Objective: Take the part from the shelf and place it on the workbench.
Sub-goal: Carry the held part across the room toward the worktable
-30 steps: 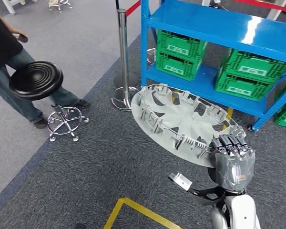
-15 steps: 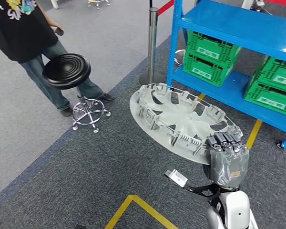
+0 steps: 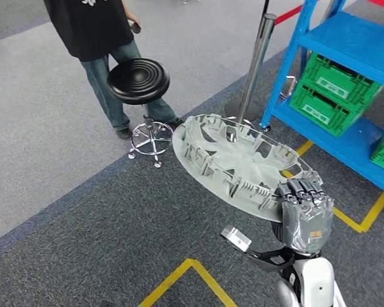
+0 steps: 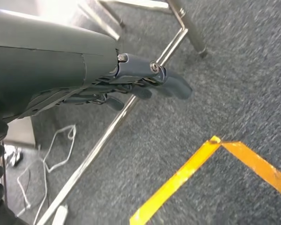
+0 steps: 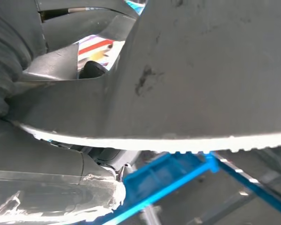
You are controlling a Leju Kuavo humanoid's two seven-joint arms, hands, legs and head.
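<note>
Right hand grips the near rim of the part, a large grey wheel cover held roughly level over the dark carpet, off the blue shelf with its green crates; the left hand hangs by the floor, fingers stretched out with nothing in them. Workbench not seen, so I judge this the carry step. To do it well: hold the rim firmly, keep the cover level since it overhangs far from the grip, and pass wide of the stool, the person and the post.
</note>
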